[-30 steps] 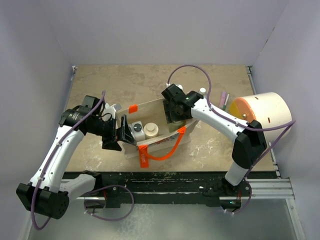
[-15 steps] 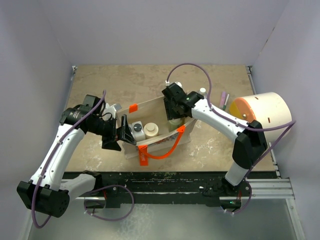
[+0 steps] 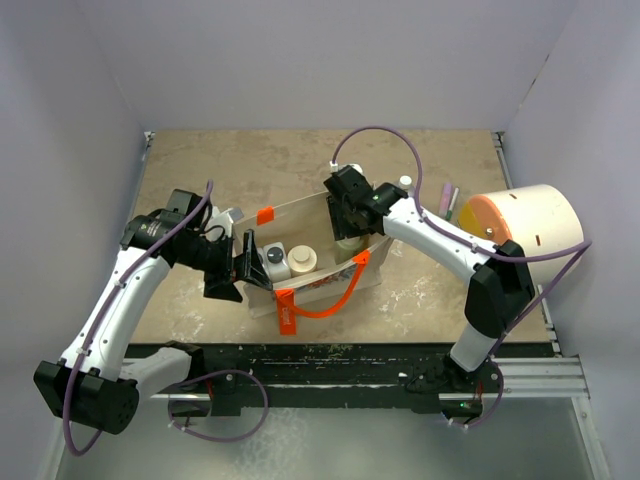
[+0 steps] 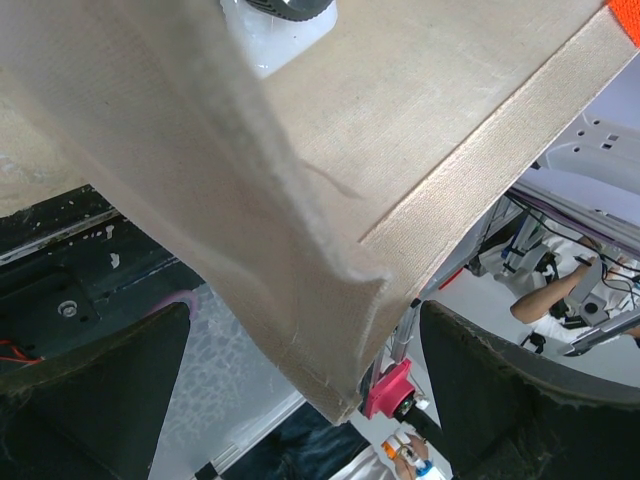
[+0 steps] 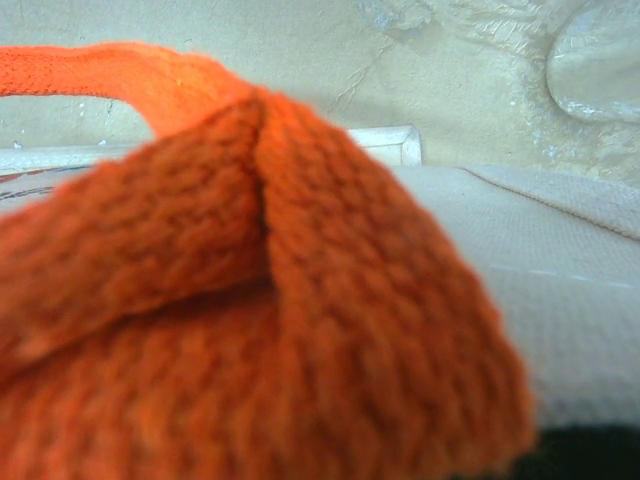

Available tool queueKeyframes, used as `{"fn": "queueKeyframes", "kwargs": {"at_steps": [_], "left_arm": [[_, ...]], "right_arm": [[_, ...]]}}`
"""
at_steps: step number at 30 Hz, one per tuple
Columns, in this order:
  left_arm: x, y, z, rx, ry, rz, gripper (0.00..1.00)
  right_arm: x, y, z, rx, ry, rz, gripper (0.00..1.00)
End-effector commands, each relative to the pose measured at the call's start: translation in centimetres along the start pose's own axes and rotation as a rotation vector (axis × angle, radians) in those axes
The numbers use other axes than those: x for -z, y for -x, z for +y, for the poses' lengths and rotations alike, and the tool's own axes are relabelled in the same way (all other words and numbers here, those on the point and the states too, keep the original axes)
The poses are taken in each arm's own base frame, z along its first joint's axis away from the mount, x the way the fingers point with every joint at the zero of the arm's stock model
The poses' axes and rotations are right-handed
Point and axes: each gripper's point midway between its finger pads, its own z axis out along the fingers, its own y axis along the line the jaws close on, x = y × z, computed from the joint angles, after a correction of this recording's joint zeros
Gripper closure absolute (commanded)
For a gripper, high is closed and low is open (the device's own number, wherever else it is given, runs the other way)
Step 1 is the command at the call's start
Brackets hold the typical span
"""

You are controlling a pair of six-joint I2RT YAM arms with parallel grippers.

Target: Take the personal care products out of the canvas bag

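Observation:
The canvas bag [image 3: 335, 272] lies open at the table's middle, its orange handles [image 3: 325, 303] toward the near side. Inside it stand a white bottle with a dark cap [image 3: 274, 262], a pale bottle with a cream cap [image 3: 302, 260] and another pale bottle [image 3: 350, 243] at the right end. My left gripper [image 3: 240, 270] is open at the bag's left end, and the canvas edge [image 4: 330, 300] hangs between its spread fingers [image 4: 500, 400]. My right gripper [image 3: 348, 220] reaches into the bag's right end. The orange handle [image 5: 250, 300] fills the right wrist view and hides its fingers.
A clear bottle with a white cap [image 3: 405, 183] stands on the table behind the right arm, beside thin purple tubes [image 3: 447, 198]. A big cream cylinder with an orange face [image 3: 520, 225] lies at the right edge. A white dark-capped bottle [image 4: 280, 25] shows past the canvas.
Since one second ago my right gripper has shifted a little at the bag's right end. The left arm has not moved.

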Motion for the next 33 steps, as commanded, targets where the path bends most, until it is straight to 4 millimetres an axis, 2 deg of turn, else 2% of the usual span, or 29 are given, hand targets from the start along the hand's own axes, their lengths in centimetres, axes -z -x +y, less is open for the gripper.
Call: {"fn": "queueKeyframes", "kwargs": {"at_steps": [1, 5, 13, 20, 33], "left_arm": [[0.3, 0.2, -0.6, -0.036, -0.019, -0.023, 0.01], [0.4, 0.1, -0.7, -0.037, -0.020, -0.027, 0.01], [0.6, -0.2, -0.8, -0.035, -0.019, -0.036, 0.01], [0.6, -0.9, -0.7, -0.031, -0.025, -0.038, 0.01], [0.7, -1.5, -1.3, -0.032, -0.072, -0.059, 0.01]], "right_arm": [[1.5, 1.1, -0.6, 0.016, 0.004, -0.015, 1.00], [2.1, 1.8, 0.2, -0.007, 0.043, -0.020, 1.00], [5.0, 3.9, 1.8, -0.106, 0.147, -0.078, 1.00], [6.1, 4.4, 1.8, -0.152, 0.157, -0.082, 1.00], [10.0, 5.8, 2.9, -0.296, 0.250, -0.081, 1.00]]}}
